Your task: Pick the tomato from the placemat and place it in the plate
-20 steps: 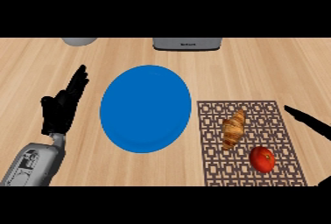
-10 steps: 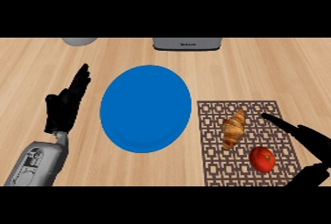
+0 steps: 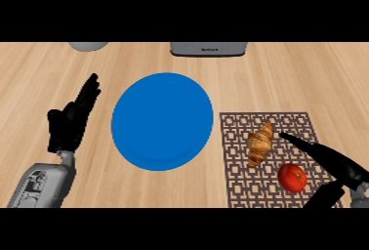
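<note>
Over the placemat's near right corner, the right hand [image 3: 333,163] has pushed in from the table's edge, fingers spread and thumb apart, bracketing the tomato [image 3: 292,177] without touching it: the grasp looks next. A croissant [image 3: 260,144] lies just beside it. Leftward, the blue plate [image 3: 162,121] offers open room; the left hand [image 3: 71,123] rests open near the left edge.

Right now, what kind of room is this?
Probably a kitchen: a wooden counter holds a blue plate, a patterned placemat with a croissant and tomato, and a grey appliance.
</note>
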